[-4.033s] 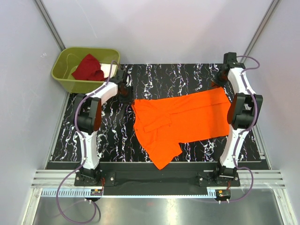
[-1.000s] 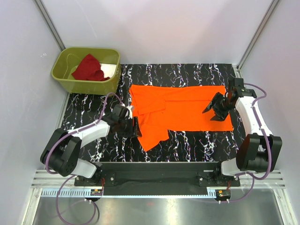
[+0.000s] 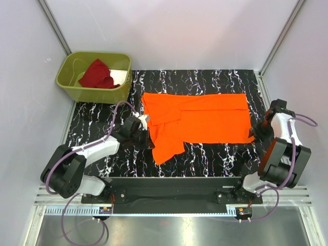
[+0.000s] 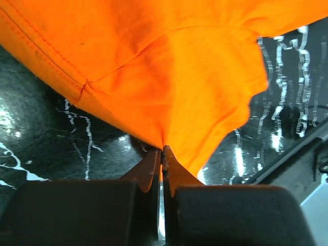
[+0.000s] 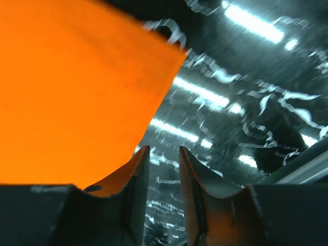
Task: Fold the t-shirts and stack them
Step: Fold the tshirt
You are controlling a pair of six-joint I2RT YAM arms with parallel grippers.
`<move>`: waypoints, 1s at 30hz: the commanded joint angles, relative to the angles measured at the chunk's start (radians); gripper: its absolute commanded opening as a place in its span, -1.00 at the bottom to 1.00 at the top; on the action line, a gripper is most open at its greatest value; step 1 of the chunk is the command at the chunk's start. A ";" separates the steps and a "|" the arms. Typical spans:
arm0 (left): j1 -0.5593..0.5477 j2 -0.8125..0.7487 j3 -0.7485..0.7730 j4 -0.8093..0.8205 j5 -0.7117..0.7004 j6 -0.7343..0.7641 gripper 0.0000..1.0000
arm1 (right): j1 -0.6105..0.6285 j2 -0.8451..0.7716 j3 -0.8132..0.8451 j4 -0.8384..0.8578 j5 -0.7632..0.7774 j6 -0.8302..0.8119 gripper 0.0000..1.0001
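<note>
Upper left of the top view: olive-green bin [image 3: 97, 94], at the corner of the black marbled table [image 3: 215, 79]. Inside it you have the dark red shirt [image 3: 97, 75], crumpled.

Left of centre: left gripper [image 4: 162, 150], low over the table, clenched on the left edge of the orange shirt [image 3: 205, 119]. Your left wrist view shows cloth pinched between the closed fingertips.

Centre: orange shirt, spread flat across the table, with one flap reaching toward the lower edge at its left end.

Right: right gripper [image 5: 164, 151], just beside the shirt's lower right corner. Fingers stand a narrow gap apart with only table showing between them, grasping nothing.
</note>
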 commanded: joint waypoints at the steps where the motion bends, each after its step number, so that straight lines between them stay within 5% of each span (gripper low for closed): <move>1: -0.013 -0.045 0.003 0.049 0.035 -0.026 -1.00 | -0.054 0.077 0.007 0.056 0.058 -0.020 -0.25; 5: -0.019 -0.064 0.002 0.057 0.044 -0.029 -1.00 | -0.087 0.148 0.016 0.119 0.021 -0.023 -0.11; 20: -0.025 -0.070 0.049 0.019 0.082 -0.029 -1.00 | -0.123 0.267 -0.004 0.227 0.021 -0.043 -0.16; 30: -0.025 -0.076 0.077 -0.032 0.085 -0.020 -1.00 | -0.123 0.249 -0.024 0.219 0.054 -0.102 -0.80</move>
